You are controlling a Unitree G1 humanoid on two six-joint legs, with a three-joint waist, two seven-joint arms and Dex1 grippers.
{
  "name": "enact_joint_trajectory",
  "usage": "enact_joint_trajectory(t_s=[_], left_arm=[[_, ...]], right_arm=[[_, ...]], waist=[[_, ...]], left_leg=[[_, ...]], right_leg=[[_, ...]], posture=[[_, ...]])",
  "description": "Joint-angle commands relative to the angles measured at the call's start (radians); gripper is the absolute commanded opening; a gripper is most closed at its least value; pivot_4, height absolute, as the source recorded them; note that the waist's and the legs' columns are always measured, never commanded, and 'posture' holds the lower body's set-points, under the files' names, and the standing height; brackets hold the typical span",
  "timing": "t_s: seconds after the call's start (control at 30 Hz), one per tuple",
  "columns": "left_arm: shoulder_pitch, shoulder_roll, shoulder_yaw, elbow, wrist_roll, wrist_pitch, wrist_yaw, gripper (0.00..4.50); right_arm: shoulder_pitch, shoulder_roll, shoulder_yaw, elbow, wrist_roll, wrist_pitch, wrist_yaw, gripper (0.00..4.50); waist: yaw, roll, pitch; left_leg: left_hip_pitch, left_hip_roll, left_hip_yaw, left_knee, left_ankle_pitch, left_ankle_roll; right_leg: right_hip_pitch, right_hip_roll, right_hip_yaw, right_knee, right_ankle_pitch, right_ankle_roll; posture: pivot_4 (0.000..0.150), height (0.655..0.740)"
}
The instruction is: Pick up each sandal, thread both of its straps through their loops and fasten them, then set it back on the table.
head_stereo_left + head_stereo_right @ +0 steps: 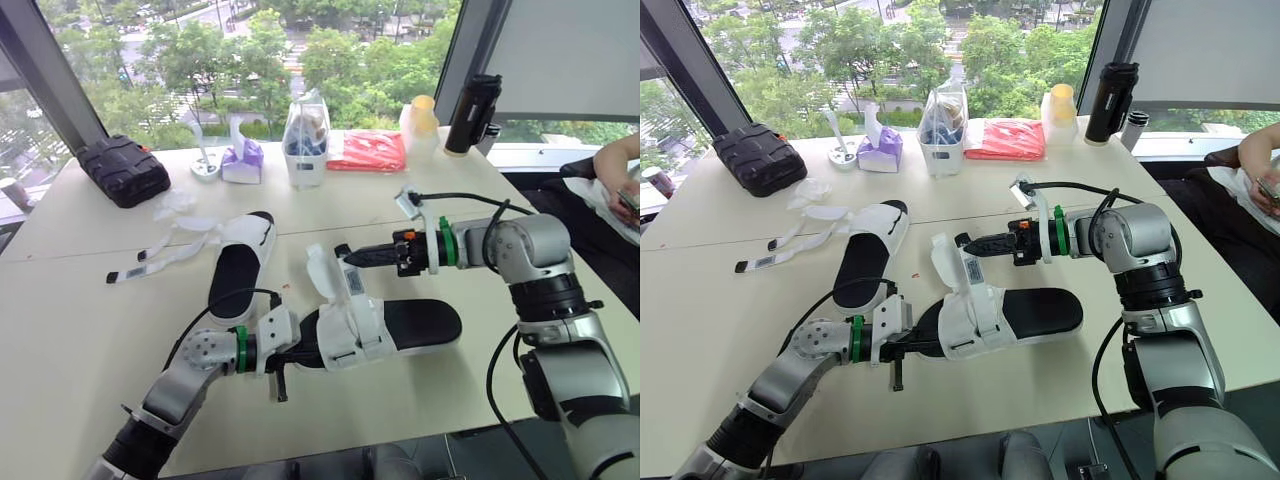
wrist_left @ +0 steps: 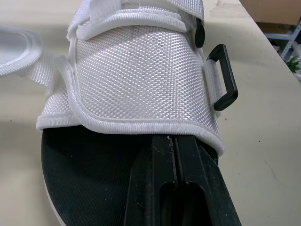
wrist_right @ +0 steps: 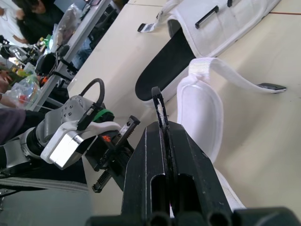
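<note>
Near sandal [image 1: 385,325] lies flat on the table [image 1: 80,330] at lower centre of the head views, with its black footbed up and its white upper across the middle. Left gripper [image 2: 172,141] sits at the sandal's left end, fingers pressed together and lying on the footbed, tips at the edge of the upper. A black loop [image 2: 225,77] stands out from the side of the upper. Right gripper [image 1: 347,259] reaches in from the right just above the sandal, fingers closed and pinching the tip of a white strap [image 1: 322,272] that rises upright from the upper. Far sandal [image 1: 240,262] lies at centre left, with its loose straps [image 1: 165,255] trailing left over the table. A black pouch [image 1: 122,170] sits upper left.
</note>
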Motion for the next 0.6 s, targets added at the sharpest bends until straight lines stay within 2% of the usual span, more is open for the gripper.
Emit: enact_joint_trajectory(t_s=[0.03, 0.27, 0.43, 0.6], left_arm=[[0.04, 0.021, -0.063, 0.03, 0.049, 0.036, -0.019, 0.0], [0.046, 0.023, -0.062, 0.022, 0.051, 0.034, -0.016, 0.0], [0.053, 0.025, -0.061, 0.014, 0.05, 0.033, -0.013, 0.0], [0.053, 0.024, -0.062, 0.011, 0.05, 0.032, -0.012, 0.0]], right_arm=[[-0.047, 0.003, 0.008, 0.047, -0.037, -0.074, 0.008, 0.02], [-0.007, -0.016, 0.12, 0.129, -0.14, -0.172, 0.07, 0.02], [0.021, -0.018, 0.145, 0.167, -0.179, -0.203, 0.094, 0.02], [0.05, -0.003, 0.178, 0.221, -0.265, -0.285, 0.05, 0.02]], waist=[[-0.001, 0.0, 0.0], [-0.009, 0.0, 0.0], [-0.012, 0.0, 0.0], [-0.013, 0.0, 0.0]], left_leg=[[0.0, 0.0, 0.0, 0.0, 0.0, 0.0], [0.0, 0.0, 0.0, 0.0, 0.0, 0.0], [0.0, 0.0, 0.0, 0.0, 0.0, 0.0], [0.001, 0.0, -0.001, 0.0, 0.0, 0.0]], right_leg=[[0.0, 0.0, 0.0, 0.0, 0.0, 0.0], [0.0, 0.0, 0.0, 0.0, 0.0, 0.0], [0.0, 0.0, 0.0, 0.0, 0.0, 0.0], [0.001, 0.0, 0.0, 0.0, 0.0, 0.0]], posture=[[0.15, 0.74], [0.15, 0.74], [0.15, 0.74], [0.15, 0.74]])
